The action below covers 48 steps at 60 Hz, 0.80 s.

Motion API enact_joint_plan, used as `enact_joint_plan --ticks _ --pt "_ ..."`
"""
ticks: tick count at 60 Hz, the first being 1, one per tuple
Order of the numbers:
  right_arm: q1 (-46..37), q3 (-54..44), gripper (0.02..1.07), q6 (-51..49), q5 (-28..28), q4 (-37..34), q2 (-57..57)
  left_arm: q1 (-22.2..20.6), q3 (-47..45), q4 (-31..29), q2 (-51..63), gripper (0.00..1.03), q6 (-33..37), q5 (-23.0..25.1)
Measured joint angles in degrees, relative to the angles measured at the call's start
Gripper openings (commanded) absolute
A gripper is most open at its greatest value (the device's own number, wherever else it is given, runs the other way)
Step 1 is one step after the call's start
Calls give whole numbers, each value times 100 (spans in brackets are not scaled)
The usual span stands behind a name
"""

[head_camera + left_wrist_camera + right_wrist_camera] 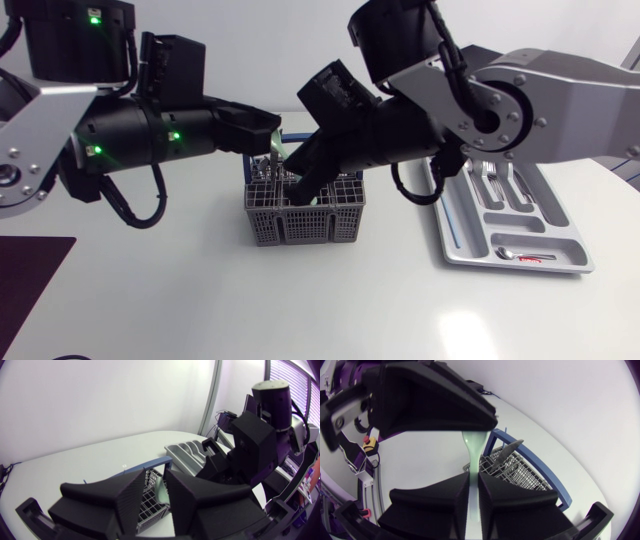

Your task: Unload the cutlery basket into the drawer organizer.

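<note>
Seen from above, the 12 o'clock rim of the grey plastic lattice cutlery basket (300, 225) is hidden behind the left gripper (268, 138) and right gripper (303, 185). The right arm (540, 100) covers the 11 o'clock end of the silver-grey compartmented drawer organizer (545, 238). In the right wrist view, the upper end of the pale green plastic utensil (472, 452) lies behind the left gripper.

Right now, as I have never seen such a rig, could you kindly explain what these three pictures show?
Two robot arms work at a white table. One picture looks down from above: the left arm enters at its left, the right arm at its right. The other two come from cameras on each wrist. On the table stand a grey cutlery basket and a silver drawer organizer. The right gripper has its fingers shut on a pale green utensil at the basket; the left gripper is at its other end.
</note>
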Motion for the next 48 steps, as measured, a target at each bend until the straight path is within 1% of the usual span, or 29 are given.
enact_joint_plan --ticks 7,12,15,23,32,40,42,48 --pt "-289 -184 10 -210 -289 -133 -142 468 92 7 -55 75 2 247" --pt "-584 -348 10 -435 -492 -306 -291 754 103 59 -127 75 26 350" --pt "-811 -466 10 -627 -713 -450 -415 909 103 160 -160 75 63 400" --pt "-1436 -713 10 -1246 -1222 -949 -778 1174 37 426 -197 74 275 538" --pt "-2470 -874 10 -2131 -1799 -1506 -1040 1248 -319 748 -195 74 597 551" --pt "-3602 -1014 11 -3469 -2258 -2339 -1110 1248 -649 927 -188 74 844 597" --pt "-3908 -1032 11 -3849 -2323 -2575 -1108 1248 -695 953 -188 74 914 597" --pt "-4728 -1069 11 -4870 -2363 -2983 -1080 1248 -780 1043 -146 74 1003 599"
